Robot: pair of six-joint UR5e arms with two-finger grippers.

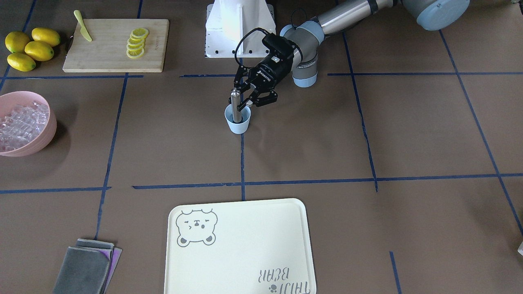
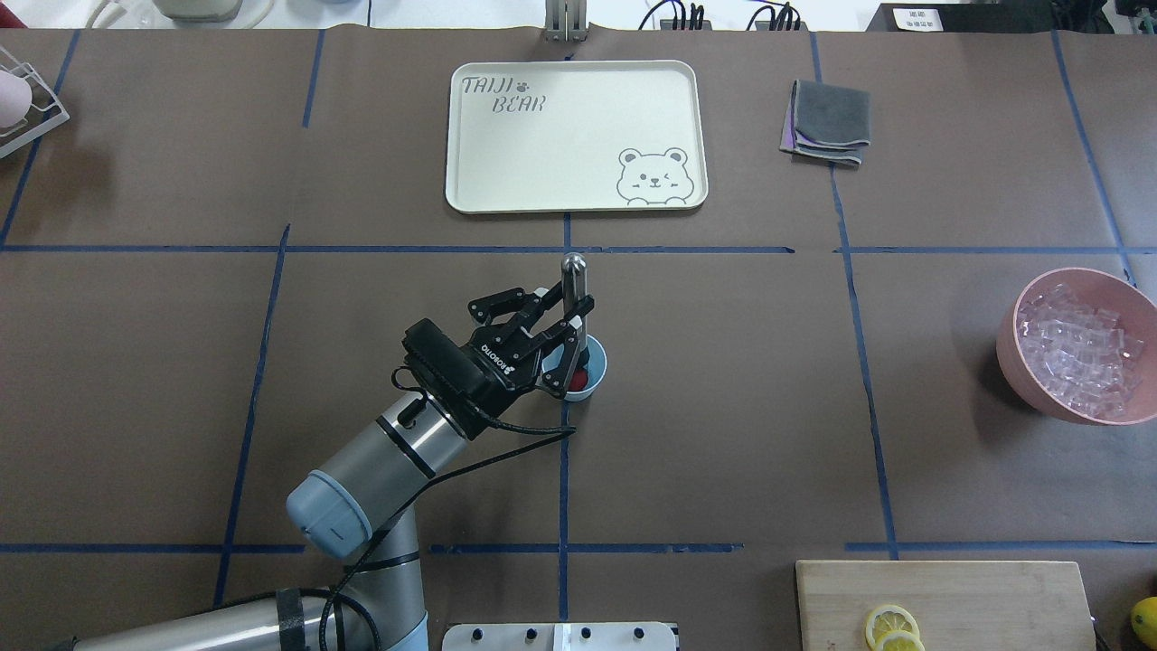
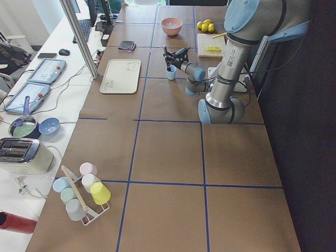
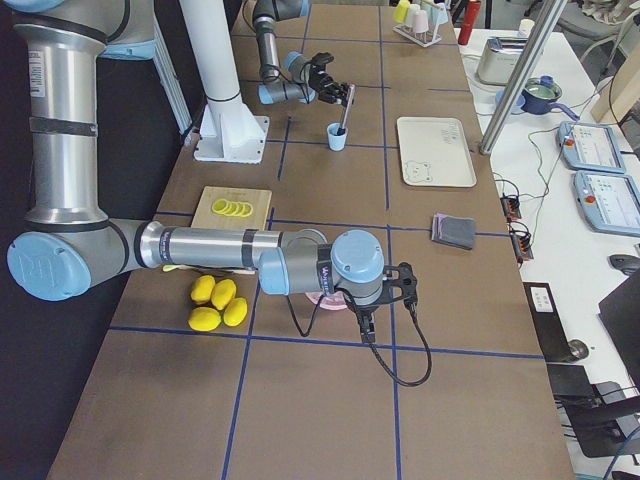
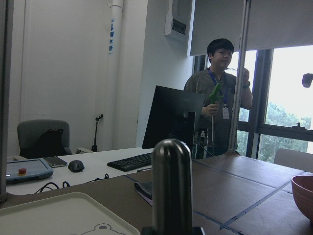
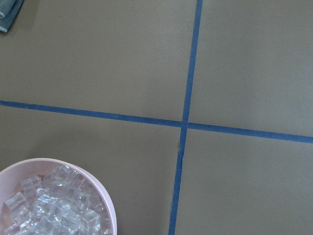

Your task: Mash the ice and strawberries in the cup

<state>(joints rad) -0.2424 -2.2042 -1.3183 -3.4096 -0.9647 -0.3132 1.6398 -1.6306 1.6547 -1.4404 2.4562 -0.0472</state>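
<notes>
One steel rod-shaped muddler (image 1: 235, 101), clamped in the left gripper (image 1: 242, 104), stands in the small pale blue cup (image 1: 238, 125) just below; the right gripper is fully open.

A satin-finished metal muddler (image 1: 235, 102) stands in a matt, pale blue plastic cup (image 1: 238, 123) at centre frame. Both sit on matt brown paper (image 1: 327, 139) lined with blue tape (image 1: 310, 181). The left gripper (image 1: 242, 105) is matt black. At upper left lies a pale bare-wood cutting board (image 1: 110, 49). At left, glassy ice (image 1: 18, 122) fills a smooth pink bowl (image 1: 49, 130). Along the bottom are a smooth cream tray (image 1: 245, 245) and soft grey cloths (image 1: 83, 269).
</notes>
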